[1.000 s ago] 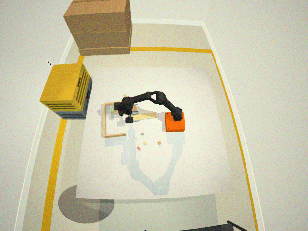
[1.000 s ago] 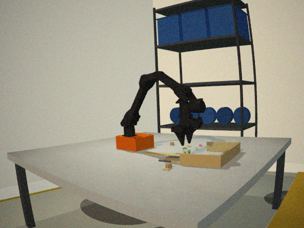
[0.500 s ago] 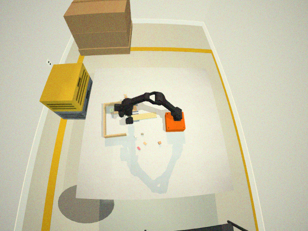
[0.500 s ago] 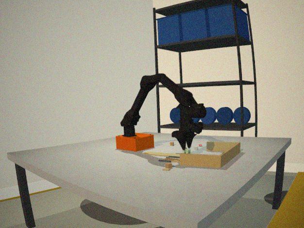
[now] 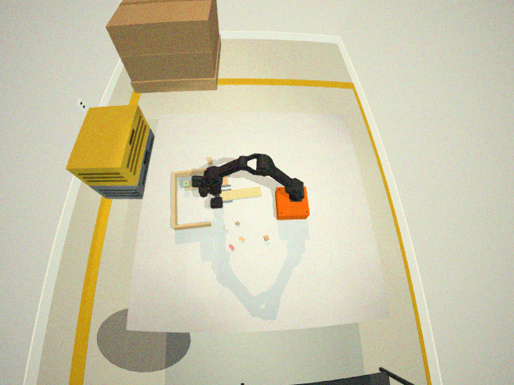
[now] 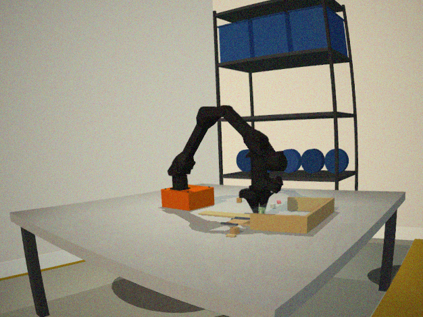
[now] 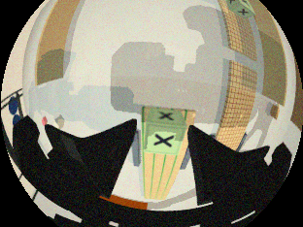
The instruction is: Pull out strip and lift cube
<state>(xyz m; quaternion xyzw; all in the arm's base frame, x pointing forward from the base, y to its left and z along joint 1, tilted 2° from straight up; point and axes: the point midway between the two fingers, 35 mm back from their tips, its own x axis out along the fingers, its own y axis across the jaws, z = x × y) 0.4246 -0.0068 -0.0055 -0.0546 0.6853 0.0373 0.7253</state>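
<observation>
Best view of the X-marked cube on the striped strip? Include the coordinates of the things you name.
Wrist: the X-marked cube (image 6: 261,210) (image 7: 163,140) shows its black X and green faces, between the pincer's (image 6: 259,211) (image 7: 162,125) fingers. Exterior shows only a small green patch; in top, the arm hides it.

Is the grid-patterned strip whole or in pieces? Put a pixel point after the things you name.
In pieces: the wrist view shows a clear gap across the grid-patterned strip (image 5: 225,181) (image 6: 238,222) (image 7: 238,98).

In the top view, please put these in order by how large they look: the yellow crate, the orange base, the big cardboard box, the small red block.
1. Cardboard box
2. Yellow crate
3. Orange base
4. Red block
</observation>
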